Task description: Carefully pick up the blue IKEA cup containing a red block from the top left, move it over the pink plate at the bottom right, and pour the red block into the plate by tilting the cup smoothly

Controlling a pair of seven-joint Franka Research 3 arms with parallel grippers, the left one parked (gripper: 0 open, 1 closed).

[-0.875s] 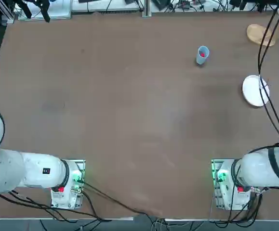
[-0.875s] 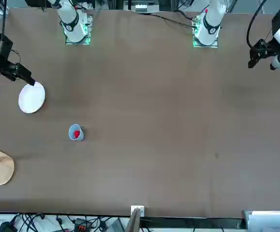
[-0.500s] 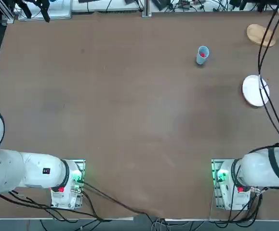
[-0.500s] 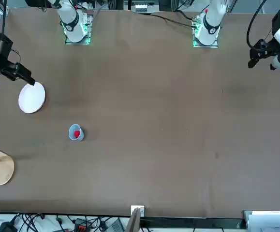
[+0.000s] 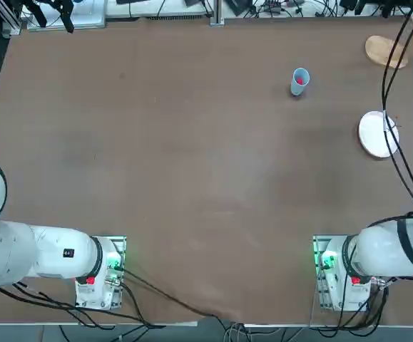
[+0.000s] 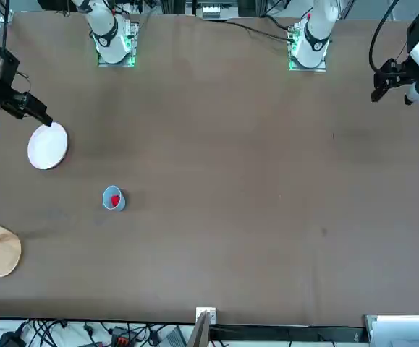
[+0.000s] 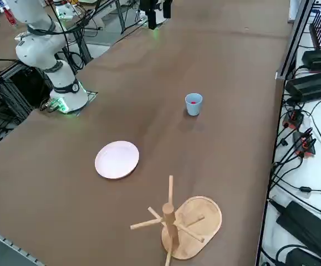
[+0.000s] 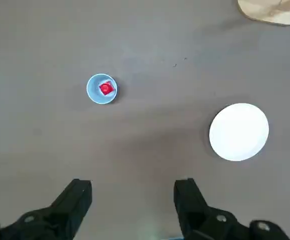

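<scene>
The small light-blue plastic cup (image 5: 299,80) stands upright on the brown surface (image 5: 192,157), its round rim open upward. The tiny bright red block (image 8: 105,88) lies inside it on the bottom. The small round whitish-pink plate (image 5: 377,134) lies flat, well apart from the cup.

The right end effector (image 8: 132,205) hangs high above the surface, near the plate, fingers spread apart and holding nothing.

top: overhead | front: faces robot | side: raised diagonal | wrist: looks down; all share table (image 5: 192,157)

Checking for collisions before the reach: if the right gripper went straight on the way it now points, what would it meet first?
The right gripper, fingers open, points down at bare table, which it would likely meet first. The blue IKEA cup and the pink plate lie off to either side.
</scene>
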